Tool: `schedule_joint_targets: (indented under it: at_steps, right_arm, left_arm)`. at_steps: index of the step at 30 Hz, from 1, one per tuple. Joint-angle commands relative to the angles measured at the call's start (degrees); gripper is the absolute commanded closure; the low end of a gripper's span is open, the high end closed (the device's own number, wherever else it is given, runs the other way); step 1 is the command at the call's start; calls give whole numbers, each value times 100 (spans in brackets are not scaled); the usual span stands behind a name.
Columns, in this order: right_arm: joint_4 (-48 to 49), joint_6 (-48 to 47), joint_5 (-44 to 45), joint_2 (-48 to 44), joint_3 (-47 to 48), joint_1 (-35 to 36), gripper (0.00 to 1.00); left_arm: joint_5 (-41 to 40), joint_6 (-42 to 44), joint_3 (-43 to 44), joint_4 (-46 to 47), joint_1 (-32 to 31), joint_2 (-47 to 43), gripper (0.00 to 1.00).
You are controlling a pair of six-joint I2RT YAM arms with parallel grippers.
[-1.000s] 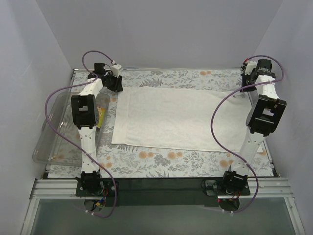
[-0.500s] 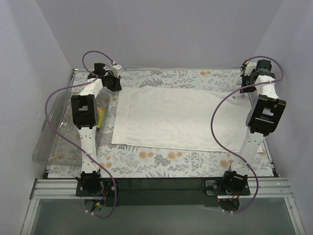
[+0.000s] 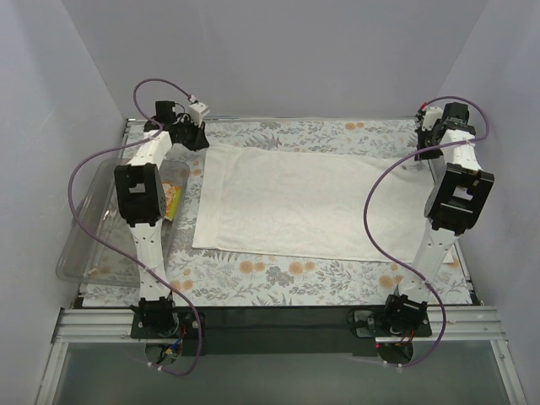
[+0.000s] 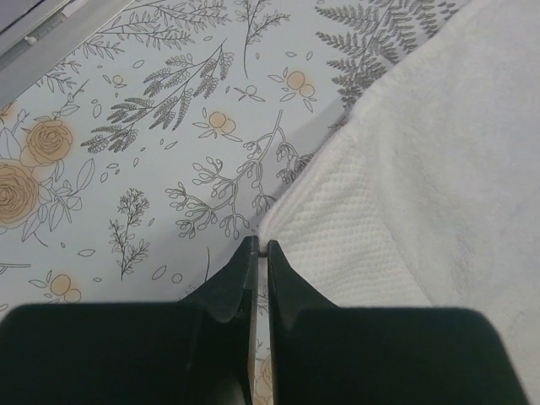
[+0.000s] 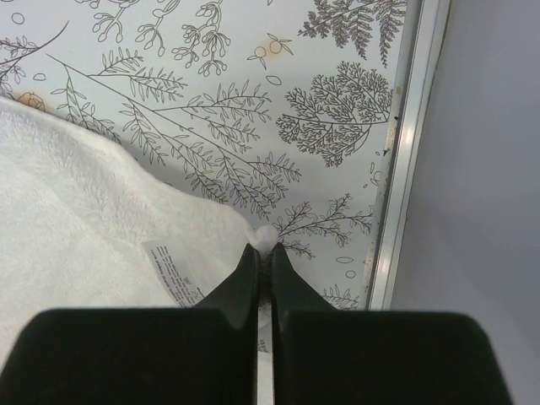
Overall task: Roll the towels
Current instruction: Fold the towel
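My right claw (image 5: 263, 249) is closed tight on the far right corner of the large white towel (image 3: 312, 202); a small nub of terry pokes out past the tips. The metal rail (image 5: 405, 152) runs just to the right of that corner in my wrist view, and the grey wall (image 5: 498, 169) stands right behind it, so there is little room on that side. Toward the upper left of that view the fern-printed covering (image 5: 211, 110) lies bare.

My left claw (image 4: 257, 246) is narrowed to a thin slit at the towel's far left corner. I cannot tell whether any cloth sits between the tips. Bare covering spreads across the left of that view.

From above, the towel lies flat across the middle of the frame, with a strip of covering along its lower edge. The clear tray (image 3: 101, 245) sits at the left of the frame, hanging over the table edge. The small printed cloth (image 3: 174, 201) lies in it, mostly hidden behind my left arm (image 3: 139, 190). A purple cable (image 3: 369, 202) loops over the towel's right part.

The tag (image 5: 173, 270) lies near my right claw; its print is too small to read. Both finger bodies block the bottom of the wrist views.
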Motion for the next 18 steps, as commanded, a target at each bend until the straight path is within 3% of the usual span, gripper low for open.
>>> schedule_joint_targets:
  at_steps: [1, 11, 18]
  right_arm:
    - [-55, -173, -44, -529, -61, -59, 99]
    - [-90, -383, -158, -1240, -623, -208, 99]
    - [-81, -664, -193, -1820, -1325, -357, 99]
  left_arm:
    - [385, 229, -203, -84, 118, -881, 100]
    - [1070, 1318, -748, -1348, 566, -1883, 100]
    - [1273, 2074, -1863, -1772, 821, -2929, 100]
